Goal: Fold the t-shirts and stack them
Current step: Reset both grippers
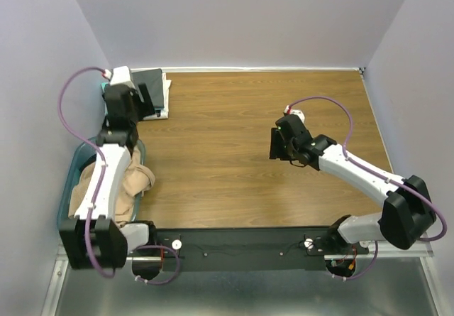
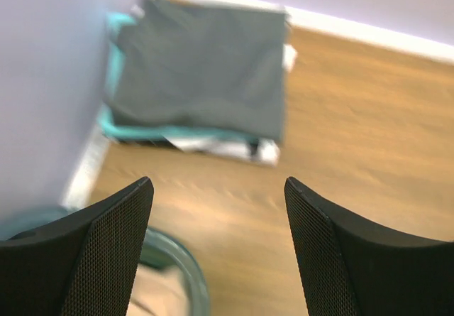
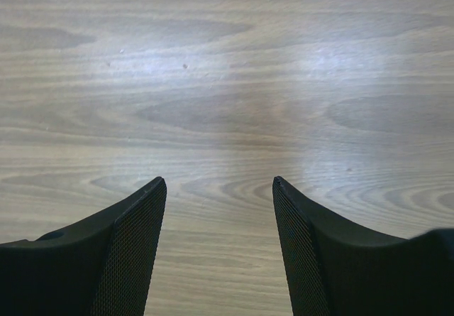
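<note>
A folded stack lies in the back left corner: the dark grey t-shirt [image 1: 154, 85] [image 2: 206, 67] on top, the teal t-shirt [image 2: 142, 130] and the white t-shirt [image 1: 164, 108] [image 2: 234, 145] showing as edges beneath it. The tan t-shirt [image 1: 131, 181] [image 2: 152, 296] lies crumpled in the basket. My left gripper [image 1: 142, 101] [image 2: 218, 182] is open and empty, above the table just in front of the stack. My right gripper [image 1: 275, 145] [image 3: 218, 181] is open and empty over bare wood mid-table.
The blue-green plastic basket [image 1: 65, 197] [image 2: 190, 270] stands at the left edge under my left arm. Grey walls close in the left, back and right. The wooden table [image 1: 234, 181] runs between the arms.
</note>
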